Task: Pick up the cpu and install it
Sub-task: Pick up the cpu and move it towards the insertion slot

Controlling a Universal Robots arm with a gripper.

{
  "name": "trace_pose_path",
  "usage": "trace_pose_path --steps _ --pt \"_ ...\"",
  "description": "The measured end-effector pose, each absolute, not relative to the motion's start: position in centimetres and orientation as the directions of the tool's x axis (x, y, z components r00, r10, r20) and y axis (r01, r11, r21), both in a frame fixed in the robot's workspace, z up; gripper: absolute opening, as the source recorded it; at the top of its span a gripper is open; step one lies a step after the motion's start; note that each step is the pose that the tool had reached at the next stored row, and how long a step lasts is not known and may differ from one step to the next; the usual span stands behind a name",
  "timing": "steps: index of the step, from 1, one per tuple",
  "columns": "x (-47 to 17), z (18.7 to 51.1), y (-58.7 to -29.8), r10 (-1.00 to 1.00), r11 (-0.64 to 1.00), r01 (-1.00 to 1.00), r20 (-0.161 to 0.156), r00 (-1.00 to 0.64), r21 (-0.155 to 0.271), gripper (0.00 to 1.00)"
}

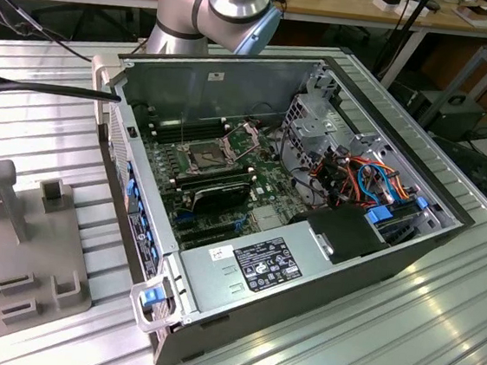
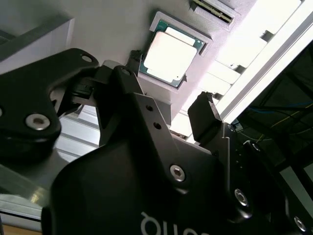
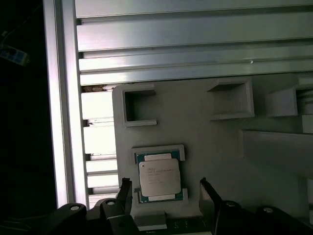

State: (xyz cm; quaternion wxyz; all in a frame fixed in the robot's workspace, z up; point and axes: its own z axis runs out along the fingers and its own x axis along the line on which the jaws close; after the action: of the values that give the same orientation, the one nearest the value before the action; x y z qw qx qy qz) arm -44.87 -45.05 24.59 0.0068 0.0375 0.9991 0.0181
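The cpu (image 3: 159,178) lies flat in its little pocket on the grey holder (image 3: 220,147). It is right under my gripper (image 3: 165,191), between the two fingers (image 3: 126,193). I think it is thin, light and stiff, but easy to break, and its shiny top may be slippery. I would take it by its two side edges. My gripper is spread wide, wider than the cpu, and has hold of nothing. I see a gap between each finger and the cpu. The socket (image 1: 207,154) in the computer case (image 1: 238,64) looks bare.
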Motion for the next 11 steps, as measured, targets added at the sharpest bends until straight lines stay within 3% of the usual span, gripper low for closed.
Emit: trace_pose_path --steps 11 --pt "-44.85 24.50 -45.04 0.075 0.997 0.075 -0.012 -0.997 0.037 0.66"
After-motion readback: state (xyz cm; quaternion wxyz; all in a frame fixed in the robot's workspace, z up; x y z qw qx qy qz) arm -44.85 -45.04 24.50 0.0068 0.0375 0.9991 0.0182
